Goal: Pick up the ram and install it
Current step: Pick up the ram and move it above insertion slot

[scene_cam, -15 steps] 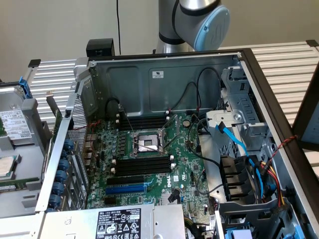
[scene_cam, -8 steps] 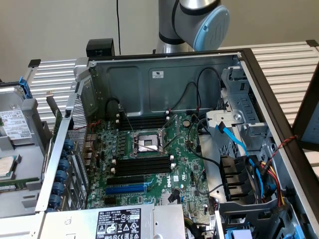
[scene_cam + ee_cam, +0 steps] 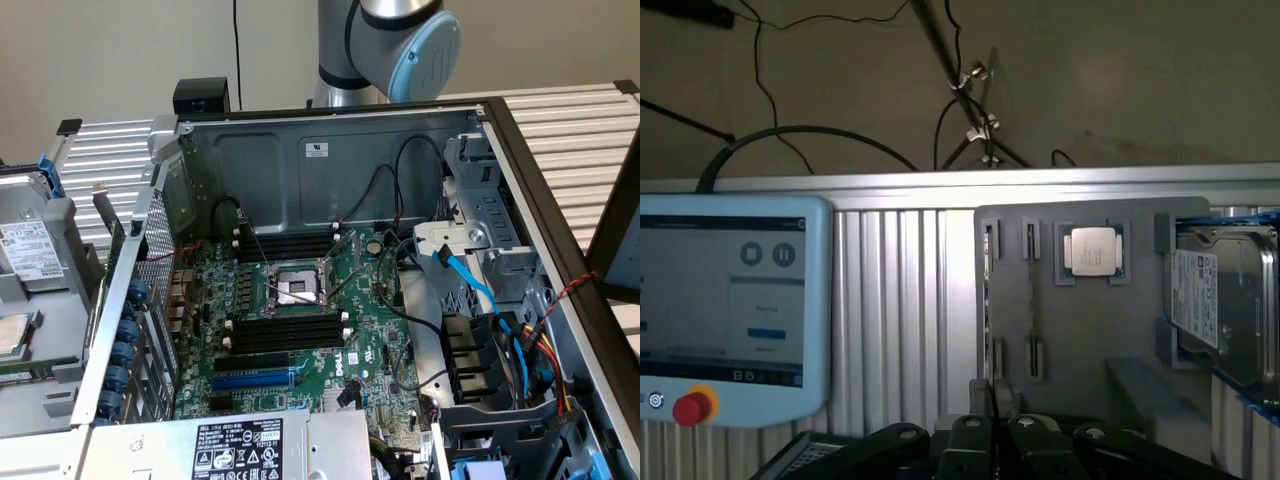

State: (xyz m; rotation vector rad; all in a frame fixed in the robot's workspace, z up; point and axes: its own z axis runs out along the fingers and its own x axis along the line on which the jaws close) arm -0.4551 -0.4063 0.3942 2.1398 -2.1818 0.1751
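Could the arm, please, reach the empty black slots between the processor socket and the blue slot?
Probably yes for the arm: the case is open, those black slots lie bare, and no cable crosses them.

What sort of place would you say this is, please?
Probably a robotics lab set up for computer assembly: an open PC case, a robot arm, and a teach pendant.

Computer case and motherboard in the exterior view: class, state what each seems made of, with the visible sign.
Computer case: likely sheet steel, dull grey finish; stamped panels and folded edges. Motherboard: probably fibreglass circuit board, green coated surface; soldered parts and slots across it.
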